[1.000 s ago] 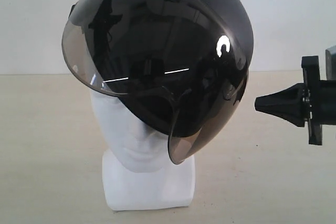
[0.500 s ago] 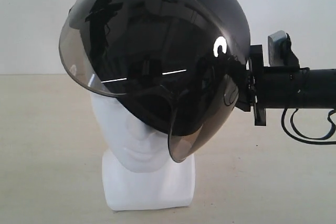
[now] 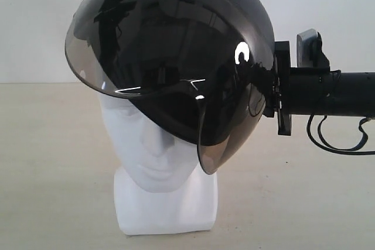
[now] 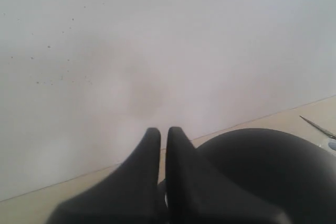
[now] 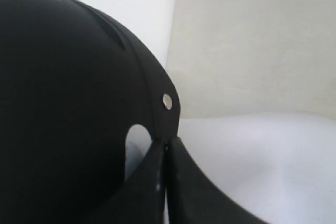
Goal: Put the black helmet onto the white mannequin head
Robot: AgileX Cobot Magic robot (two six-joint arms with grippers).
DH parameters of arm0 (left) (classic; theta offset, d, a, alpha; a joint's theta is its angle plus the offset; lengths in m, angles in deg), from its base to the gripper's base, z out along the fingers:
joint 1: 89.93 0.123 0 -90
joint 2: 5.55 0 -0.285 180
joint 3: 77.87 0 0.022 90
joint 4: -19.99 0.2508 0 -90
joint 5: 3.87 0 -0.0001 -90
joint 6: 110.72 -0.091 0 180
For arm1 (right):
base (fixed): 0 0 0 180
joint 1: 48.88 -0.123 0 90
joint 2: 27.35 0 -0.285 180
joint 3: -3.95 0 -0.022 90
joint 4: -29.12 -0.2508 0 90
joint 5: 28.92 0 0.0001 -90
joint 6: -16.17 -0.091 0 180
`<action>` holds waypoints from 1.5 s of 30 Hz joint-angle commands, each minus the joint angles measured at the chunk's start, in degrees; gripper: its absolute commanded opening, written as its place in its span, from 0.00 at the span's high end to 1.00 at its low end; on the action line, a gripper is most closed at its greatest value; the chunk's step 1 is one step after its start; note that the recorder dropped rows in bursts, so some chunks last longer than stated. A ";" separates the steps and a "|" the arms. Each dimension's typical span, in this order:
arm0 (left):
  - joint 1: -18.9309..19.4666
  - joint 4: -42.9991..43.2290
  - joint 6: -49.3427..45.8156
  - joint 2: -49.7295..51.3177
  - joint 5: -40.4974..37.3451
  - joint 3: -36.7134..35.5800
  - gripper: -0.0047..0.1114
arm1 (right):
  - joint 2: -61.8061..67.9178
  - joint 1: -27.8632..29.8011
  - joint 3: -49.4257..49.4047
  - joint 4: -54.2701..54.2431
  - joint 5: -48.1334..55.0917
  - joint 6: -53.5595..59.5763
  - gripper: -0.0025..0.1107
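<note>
We see the black helmet [image 3: 249, 10] sitting on top of the white mannequin head [image 3: 153, 157], tilted so that its crown leans toward the right of the exterior view and its left rim rides higher. The smoky visor [image 3: 146, 45] covers the forehead and eyes, and one corner of it hangs down beside the cheek. The nose, mouth and chin show below it, as does the blocky base [image 3: 167, 210], which stands on the beige table [image 3: 304, 203] in front of a pale wall [image 3: 334, 10].

The right arm [image 3: 334, 93] reaches in level from the right of that view, and its front end meets the side of the helmet. A black cable [image 3: 337, 147] loops under it. There the helmet hides the fingertips. In the right wrist view we find the right gripper [image 5: 166, 143] with its two fingers pressed together, their tips right at the helmet's lower rim, just beside a small silver screw [image 5: 167, 101]. We see nothing pinched between them, and we cannot tell whether the tips bear on the rim.

The left gripper [image 4: 163, 132] also has its fingers pressed together and holds nothing. It points toward the wall, with the helmet's dark dome close beside it
</note>
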 commanded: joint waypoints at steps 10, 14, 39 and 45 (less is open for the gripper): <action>0.16 -0.67 0.00 0.72 -11.03 0.29 0.92 | -0.26 -0.64 0.46 -0.57 0.90 0.56 0.98; 0.36 2.62 0.00 -1.42 -11.61 0.29 0.92 | -0.26 -0.64 0.46 -0.57 0.90 0.56 0.98; 4.49 6.58 -5.26 -0.70 -25.45 -0.94 0.92 | -0.26 -0.64 0.46 0.80 0.90 1.63 0.98; 9.35 -8.34 -16.48 -6.51 -20.76 -6.20 0.92 | -0.26 -0.64 0.46 0.94 0.90 1.63 0.98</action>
